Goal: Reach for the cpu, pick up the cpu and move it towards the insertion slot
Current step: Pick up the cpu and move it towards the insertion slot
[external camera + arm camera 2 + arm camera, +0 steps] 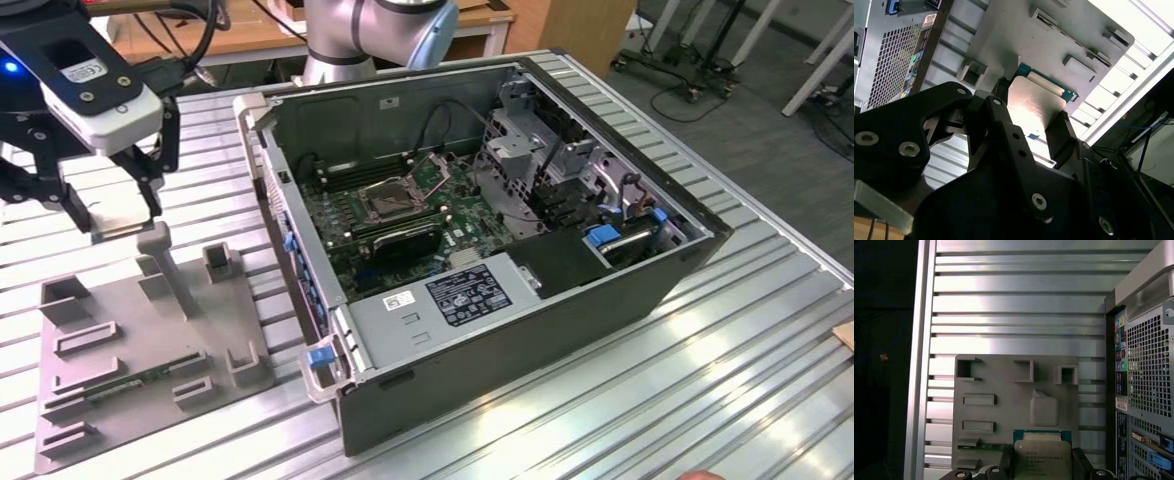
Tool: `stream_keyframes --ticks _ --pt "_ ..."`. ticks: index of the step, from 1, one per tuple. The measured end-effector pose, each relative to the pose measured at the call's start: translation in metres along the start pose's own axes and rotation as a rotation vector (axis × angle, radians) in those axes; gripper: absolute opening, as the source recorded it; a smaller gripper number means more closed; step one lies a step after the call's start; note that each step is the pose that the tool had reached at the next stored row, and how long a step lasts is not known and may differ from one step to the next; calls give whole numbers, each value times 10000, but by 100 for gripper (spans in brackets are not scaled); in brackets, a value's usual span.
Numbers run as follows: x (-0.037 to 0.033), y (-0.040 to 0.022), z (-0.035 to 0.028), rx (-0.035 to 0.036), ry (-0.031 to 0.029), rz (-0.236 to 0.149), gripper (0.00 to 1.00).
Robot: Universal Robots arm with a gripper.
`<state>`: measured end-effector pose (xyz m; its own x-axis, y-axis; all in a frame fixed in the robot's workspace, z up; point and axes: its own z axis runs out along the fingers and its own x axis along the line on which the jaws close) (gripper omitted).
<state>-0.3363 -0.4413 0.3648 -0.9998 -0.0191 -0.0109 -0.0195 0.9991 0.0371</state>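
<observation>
**Camera placement**

The exterior view looks down from high and well back on the open black computer case (561, 320) and the flat grey plastic fixture plate (134, 340). Both wrist views look past the gripper (1041, 465) at that plate from close above.

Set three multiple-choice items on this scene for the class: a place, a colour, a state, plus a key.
1. In the exterior view, the claw sits: A left of the computer case B right of it C inside it
2. The cpu has a rim that is: A red B green C yellow
3. The claw is: A open, empty B shut on the cpu C shut on a cable
1A: it hangs left of the computer case. 2B: green edges show in both wrist views. 3B: its fingers grip the cpu's sides.
</observation>
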Motion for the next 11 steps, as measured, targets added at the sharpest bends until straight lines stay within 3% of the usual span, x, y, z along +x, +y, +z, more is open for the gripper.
stream_keyframes --ticks 11 --pt "-139 -3 1 0 0 -1 54"
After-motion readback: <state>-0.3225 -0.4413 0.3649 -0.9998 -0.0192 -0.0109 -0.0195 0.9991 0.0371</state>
